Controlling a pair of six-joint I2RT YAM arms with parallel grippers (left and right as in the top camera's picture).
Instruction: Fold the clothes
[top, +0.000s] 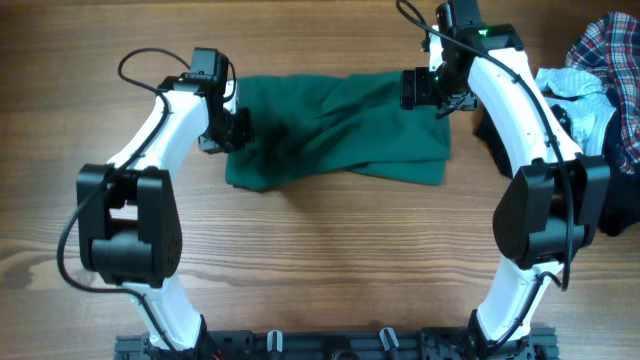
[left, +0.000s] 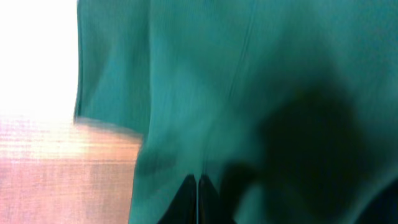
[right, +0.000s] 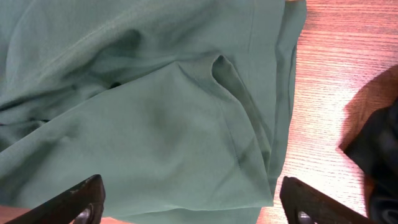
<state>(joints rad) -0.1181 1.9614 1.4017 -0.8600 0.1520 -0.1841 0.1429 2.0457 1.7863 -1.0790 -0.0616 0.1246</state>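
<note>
Nearest, wooden table (top: 320, 270). Mid-table, a rumpled dark green garment (top: 340, 135), lying spread. At its left edge, left tool (top: 228, 130) pinched shut, with no telling whether on cloth. Over its far right corner, right tool (top: 440, 92) spread wide, holding nothing. Farther right, by the table's edge, a heap of plaid shirt (top: 612, 45), small light blue piece (top: 575, 85) and black garment (right: 376, 162).

Left arm (top: 160, 135), right arm (top: 520, 100) — white shells, black joints, looping black cables (top: 135, 60); green light (top: 485, 33) on right.
</note>
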